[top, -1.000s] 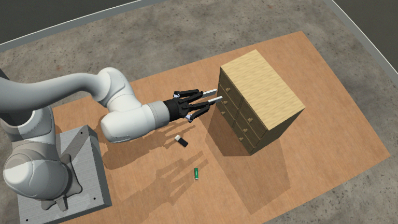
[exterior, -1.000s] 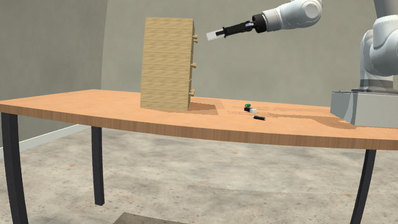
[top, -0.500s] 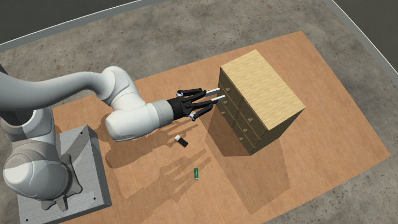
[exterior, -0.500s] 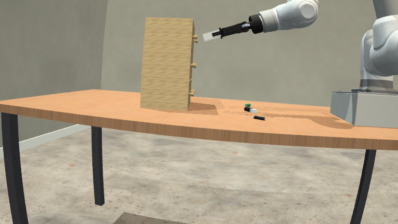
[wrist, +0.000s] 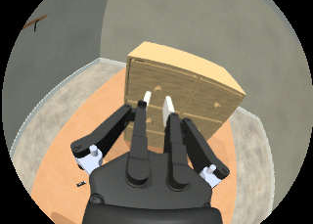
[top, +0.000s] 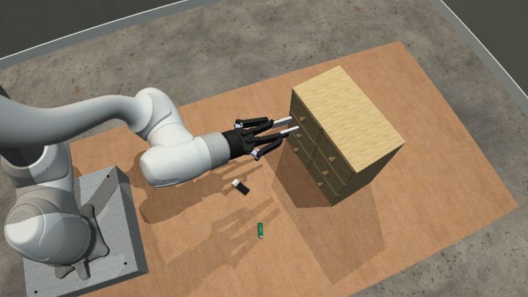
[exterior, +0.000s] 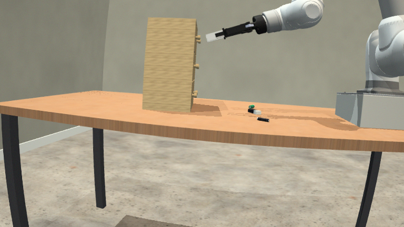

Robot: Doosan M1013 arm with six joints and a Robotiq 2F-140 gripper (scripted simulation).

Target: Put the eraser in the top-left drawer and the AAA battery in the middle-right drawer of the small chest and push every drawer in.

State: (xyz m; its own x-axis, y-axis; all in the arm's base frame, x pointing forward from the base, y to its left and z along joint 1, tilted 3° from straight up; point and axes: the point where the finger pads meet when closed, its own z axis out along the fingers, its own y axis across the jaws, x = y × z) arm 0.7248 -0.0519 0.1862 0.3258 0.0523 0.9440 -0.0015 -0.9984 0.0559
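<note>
- A black two-finger gripper (top: 294,122) (exterior: 205,38) (wrist: 156,100) points at the chest's front. Its fingers stand moderately spread, with a visible gap and nothing pinched between the pale, flat pads (top: 282,122) (exterior: 213,36) (wrist: 168,107).
- The small chest (top: 346,116) (exterior: 169,63) (wrist: 181,58), a box of pale grained wood, stands upright on the brown wooden table (top: 440,138) (exterior: 89,108) (wrist: 73,131). It has three rows of two drawers, all of which look pushed in.
- The left drawer of the top row (top: 305,113) (wrist: 147,77) carries a wooden knob (top: 302,118) (wrist: 157,89). The pads are near this knob; in the exterior view they appear apart from the chest, to the right of its knobs.
- The eraser (top: 240,186) (exterior: 254,111), a small black and white block, lies on the table in front of the chest, outside the drawers.
- A green cylinder (top: 260,230) (exterior: 251,106) also lies on the table, on the far side of the eraser in the exterior view.
- A black cylinder (exterior: 263,119) lies on the near side of the eraser in that view. Which cylinder is the AAA battery cannot be told.
- The white, smooth arm (top: 183,161) (exterior: 301,10) reaches in from the left in the top view, its base on a grey metal block (top: 134,239) (exterior: 378,111).
</note>
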